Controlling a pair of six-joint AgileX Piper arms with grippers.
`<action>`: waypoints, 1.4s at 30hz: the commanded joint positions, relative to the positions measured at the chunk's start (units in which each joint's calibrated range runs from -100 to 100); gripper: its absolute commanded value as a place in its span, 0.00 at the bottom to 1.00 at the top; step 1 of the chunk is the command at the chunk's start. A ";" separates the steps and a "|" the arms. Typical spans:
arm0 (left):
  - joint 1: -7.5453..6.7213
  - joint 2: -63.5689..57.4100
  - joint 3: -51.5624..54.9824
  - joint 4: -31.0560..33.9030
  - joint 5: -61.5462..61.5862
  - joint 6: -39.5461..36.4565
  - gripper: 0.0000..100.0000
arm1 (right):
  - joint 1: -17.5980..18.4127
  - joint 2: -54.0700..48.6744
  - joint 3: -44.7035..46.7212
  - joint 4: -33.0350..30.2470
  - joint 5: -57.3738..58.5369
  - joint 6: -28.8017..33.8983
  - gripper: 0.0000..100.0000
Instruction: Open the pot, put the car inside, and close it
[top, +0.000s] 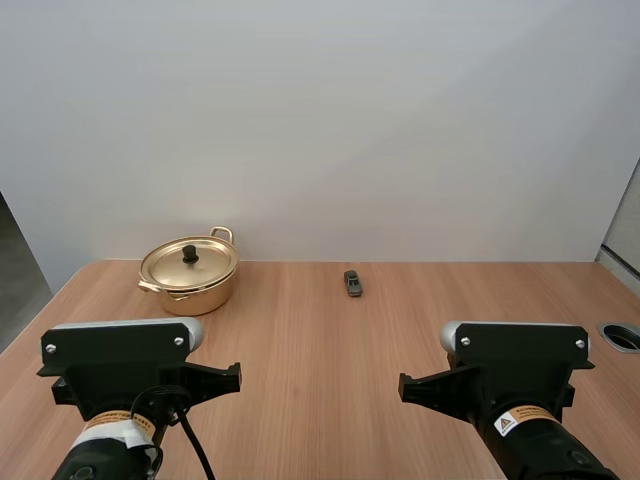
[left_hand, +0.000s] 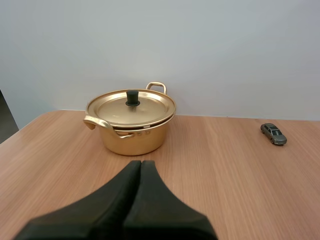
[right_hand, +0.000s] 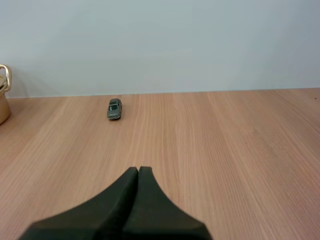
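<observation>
Apart on the table (top: 300, 340) sit pot (top: 200, 292) and car (top: 352, 283); left tool (left_hand: 141, 163), right tool (right_hand: 138, 169) closed.

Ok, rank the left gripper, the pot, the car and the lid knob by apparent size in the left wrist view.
1. The left gripper, shut; it looms largest only through nearness to the camera.
2. The pot.
3. The car, then the lid knob: both small, but the car clearly larger.
</observation>
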 joint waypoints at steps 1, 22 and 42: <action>-0.05 0.00 0.00 0.06 0.00 0.05 0.00 | -0.05 0.00 0.00 0.02 0.03 -0.02 0.00; -0.05 0.00 0.00 0.06 0.00 0.05 0.00 | -0.05 0.00 0.00 0.02 0.03 -0.02 0.00; -0.05 0.00 0.00 -0.05 -0.51 0.05 0.00 | -0.05 0.00 0.00 0.02 0.03 -0.02 0.00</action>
